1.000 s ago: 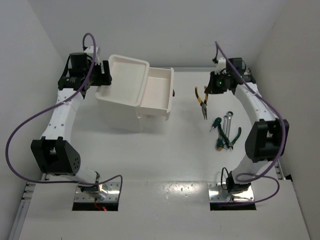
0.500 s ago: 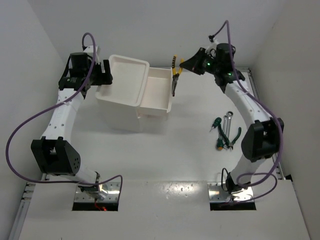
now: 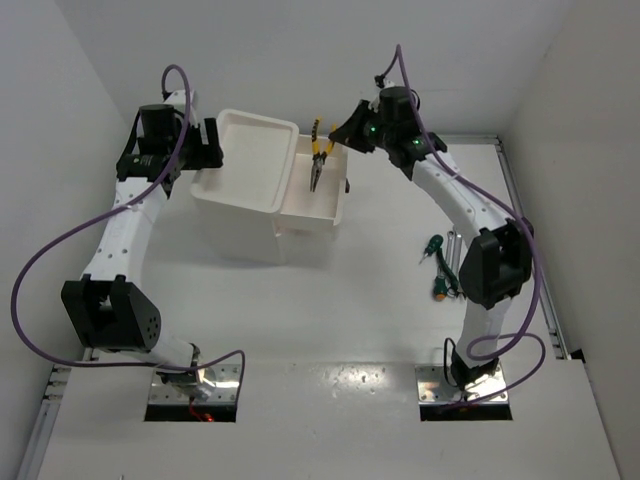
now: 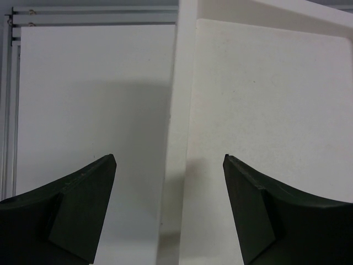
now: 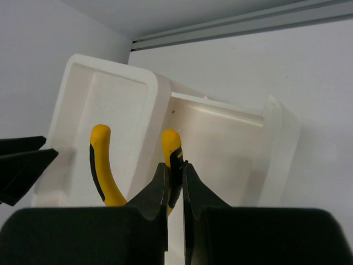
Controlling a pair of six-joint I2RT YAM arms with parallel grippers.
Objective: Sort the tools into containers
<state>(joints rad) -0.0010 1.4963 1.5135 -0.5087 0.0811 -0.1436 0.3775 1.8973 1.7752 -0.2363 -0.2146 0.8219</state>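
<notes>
Tabletop [image 3: 330,320] screwdriver [image 3: 433,244]: overhead view only

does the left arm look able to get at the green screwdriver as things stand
Probably not. The left gripper sits at the far left side of the drawer unit, while the green screwdriver lies by the right arm, with the unit between them.

Left arm folds up from its near base and reaches far, wrist at the far left, left gripper [image 3: 212,146] pointing right, fingers spread wide. Right arm arcs far and leftward, right gripper [image 3: 338,138] aimed left and down, fingers pinched tight on one handle of the yellow-handled pliers [image 3: 317,160].
</notes>
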